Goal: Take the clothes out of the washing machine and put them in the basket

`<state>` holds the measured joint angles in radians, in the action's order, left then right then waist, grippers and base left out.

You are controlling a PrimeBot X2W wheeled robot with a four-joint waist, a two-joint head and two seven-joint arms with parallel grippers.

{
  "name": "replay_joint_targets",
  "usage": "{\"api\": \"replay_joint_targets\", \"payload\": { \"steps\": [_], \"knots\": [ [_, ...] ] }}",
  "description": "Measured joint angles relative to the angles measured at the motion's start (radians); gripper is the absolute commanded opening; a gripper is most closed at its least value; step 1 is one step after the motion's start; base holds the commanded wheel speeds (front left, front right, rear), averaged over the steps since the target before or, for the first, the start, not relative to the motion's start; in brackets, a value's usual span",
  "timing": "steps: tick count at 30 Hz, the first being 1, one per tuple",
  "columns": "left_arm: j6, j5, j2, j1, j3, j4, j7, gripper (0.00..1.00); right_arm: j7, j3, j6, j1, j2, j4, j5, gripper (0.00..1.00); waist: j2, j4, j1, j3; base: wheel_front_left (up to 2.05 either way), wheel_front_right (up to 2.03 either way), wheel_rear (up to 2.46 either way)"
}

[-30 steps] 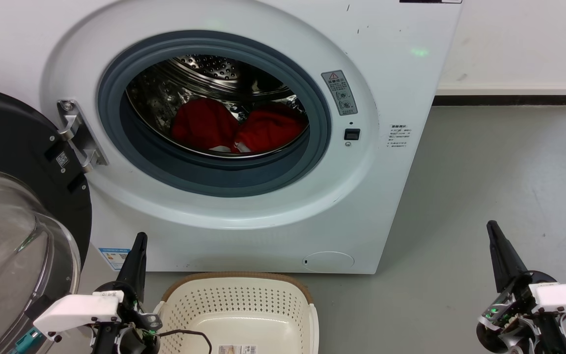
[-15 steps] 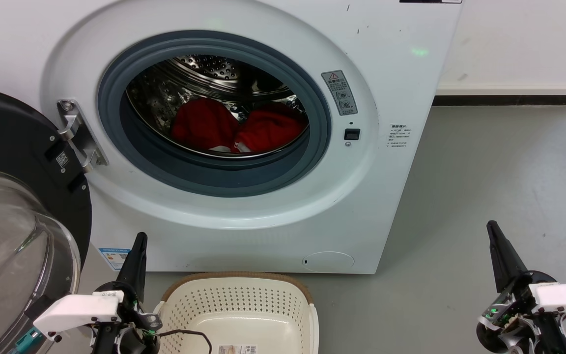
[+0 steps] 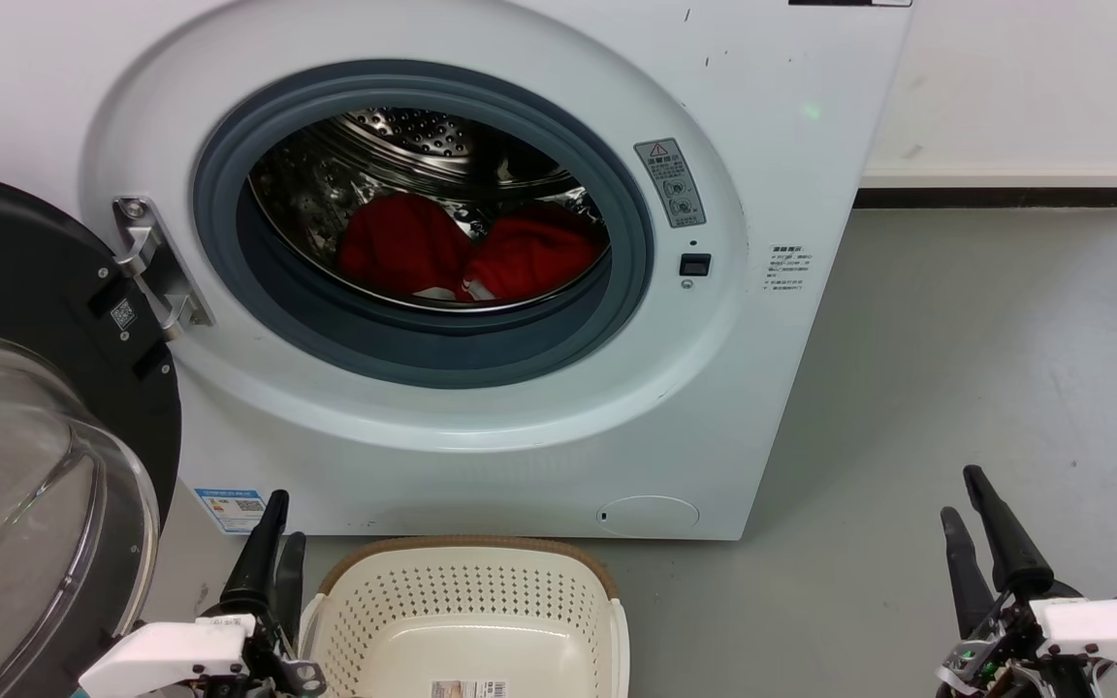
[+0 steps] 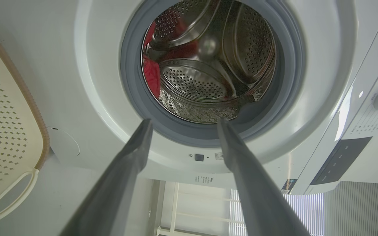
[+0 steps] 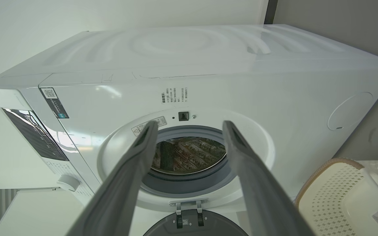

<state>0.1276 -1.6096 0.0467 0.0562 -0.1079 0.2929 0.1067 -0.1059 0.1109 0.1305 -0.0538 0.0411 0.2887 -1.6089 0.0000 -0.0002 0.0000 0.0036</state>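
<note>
Moved: left end effector [image 3: 286,516] and right end effector [image 3: 961,492] both sit lower in the head view than half a second ago. Each now shows two fingers apart where one dark spike showed. Washer [image 3: 791,145], clothes [image 3: 471,254] and basket [image 3: 466,551] are unmoved.
Left end effector: lower left of frame, just beside the basket's left rim; released, nothing between the fingers.
Right end effector: lower right, over bare floor [image 3: 956,368], well apart from the washer; likewise released and empty.
Clothes: two red heaps touching side by side, low in the drum [image 3: 423,131] at the porthole's centre, with a white hem showing at the bottom between them.
Door [image 3: 25,436]: swung out to the left edge of frame, leaving the porthole free.
Basket: bottom centre, close against the washer's foot below the porthole; holds a label [image 3: 466,690] and no clothes.
Step, as I judge it: first reach into the drum; nothing taken yet.
Which arm: the left wrist view shows the porthole beyond its fingertips, a little to the right, so the left looks better lined up.
Doing it well: enter through the porthole's middle, clear of the grey gasket [image 3: 423,349]. Keep the fingers wide until they straddle a thick fold at the top of one heap, then pinch deep.
Withdrawal: lift above the gasket lip before drawing back; let go only once over the basket.
Risk: the heaps touch, so one may drag the other; a thin pinch on soft cloth may slip.
</note>
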Motion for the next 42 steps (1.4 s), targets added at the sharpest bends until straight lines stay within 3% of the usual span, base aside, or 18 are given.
{"api": "replay_joint_targets", "payload": {
  "steps": [12,26,42],
  "knots": [
    [0.0,0.075,0.0,-0.008,-0.022,-0.01,-0.059,1.0,0.058,0.007,0.0,0.003,0.0,-0.017,0.075,1.0,0.0,-0.001,0.0,0.001,0.0,0.0,0.0],
    [-0.006,0.296,0.0,-0.012,-0.068,-0.076,-0.118,1.0,0.116,0.055,0.0,0.004,0.0,-0.093,0.416,1.0,0.0,-0.003,0.0,0.004,0.0,0.0,0.0],
    [-0.157,0.651,0.001,-0.031,-0.024,-0.279,-0.173,1.0,0.173,0.001,0.0,0.009,0.001,-0.258,0.842,1.0,0.0,-0.005,0.0,0.012,0.0,0.0,0.0]
  ]
}}
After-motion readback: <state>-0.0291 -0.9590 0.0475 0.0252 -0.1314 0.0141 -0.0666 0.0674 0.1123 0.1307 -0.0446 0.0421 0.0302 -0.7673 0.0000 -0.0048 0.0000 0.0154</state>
